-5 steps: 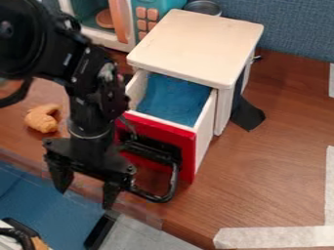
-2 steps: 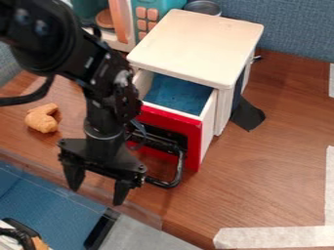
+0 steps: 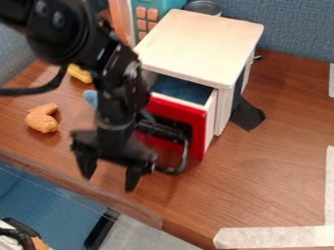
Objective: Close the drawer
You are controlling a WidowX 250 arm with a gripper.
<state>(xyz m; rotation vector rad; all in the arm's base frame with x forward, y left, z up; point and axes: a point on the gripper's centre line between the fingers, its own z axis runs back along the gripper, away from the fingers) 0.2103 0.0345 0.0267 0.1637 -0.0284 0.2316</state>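
Observation:
My gripper (image 3: 110, 177) hangs in front of the drawer's left part, its two fingers apart with nothing between them. The drawer (image 3: 196, 119) has a red front with a black handle (image 3: 180, 158) and stands partly out of the white cabinet (image 3: 199, 44), its blue inside showing as a strip. The gripper's body is close against the handle and hides the left part of the red front; whether they touch I cannot tell.
On the table (image 3: 261, 171) to the left lie an orange-brown toy piece (image 3: 42, 118), a yellow item (image 3: 79, 73) and a light blue item (image 3: 91, 97). A toy microwave (image 3: 153, 12) stands behind. Black cloth (image 3: 247, 115) lies right of the cabinet.
The drawer has slid farther into the cabinet, leaving less of its blue inside in view. My gripper has moved back and to the right with it, uncovering the yellow and light blue items.

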